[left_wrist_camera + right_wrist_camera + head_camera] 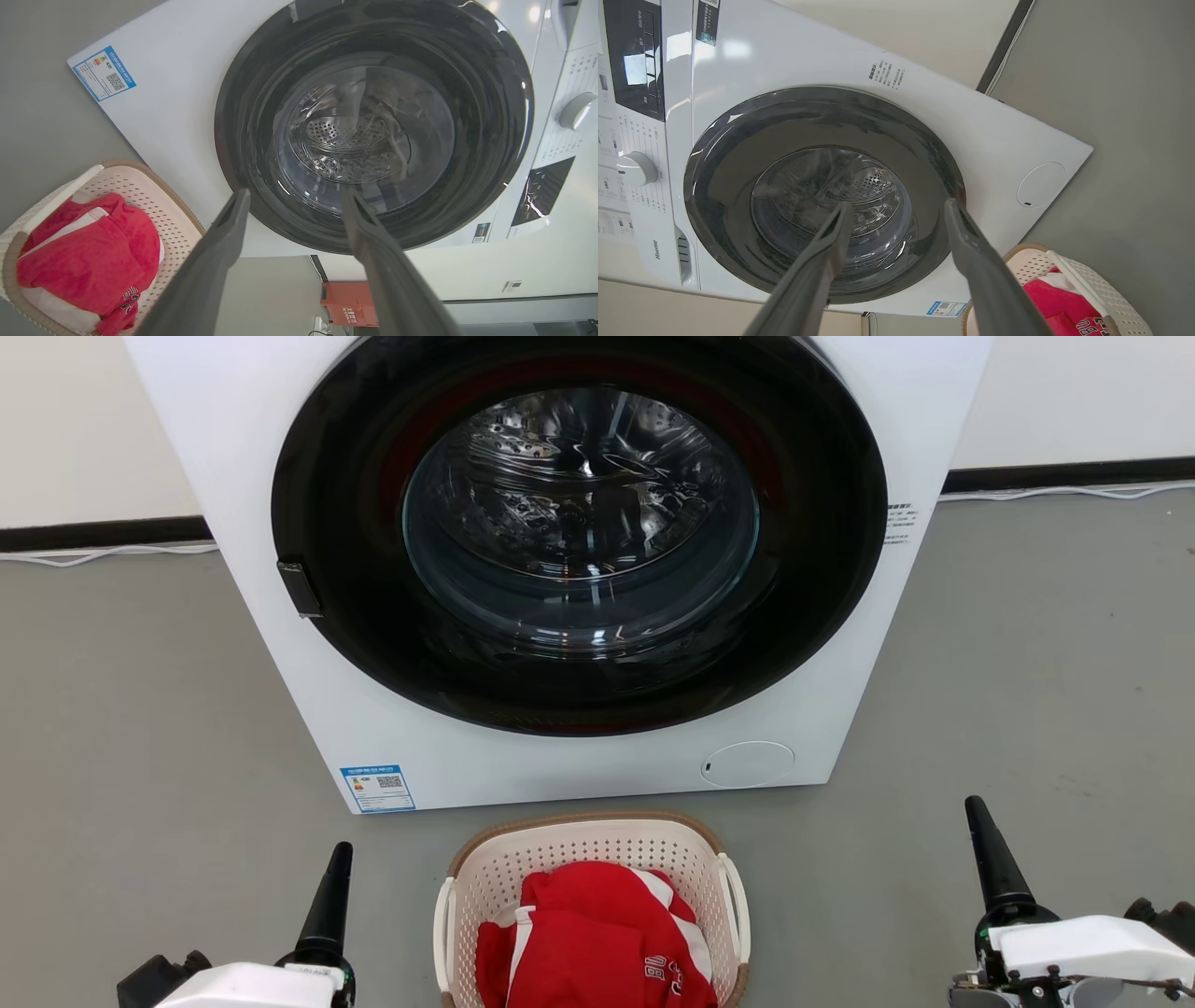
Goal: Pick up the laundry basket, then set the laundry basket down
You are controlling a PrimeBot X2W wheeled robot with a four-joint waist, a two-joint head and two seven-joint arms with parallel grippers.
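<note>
Cream-white perforated plastic laundry basket [597, 851] with a brown woven-look rim sits on the grey floor [140, 728], just in front of the white front-loading washing machine [560, 770] and between the two arms. Inside it lies a crumpled red-and-white garment [597, 943] covering most of the bottom; the washer's drum, seen through the glass door, appears empty. Left jaws and right jaws both stand spread wide, holding nothing, each clear of the basket's sides. By my reading the pickup has not begun: this is the approach. Next, each arm would need to swing inward and lower toward a white side handle [739, 919], then grip for a level lift.
</note>
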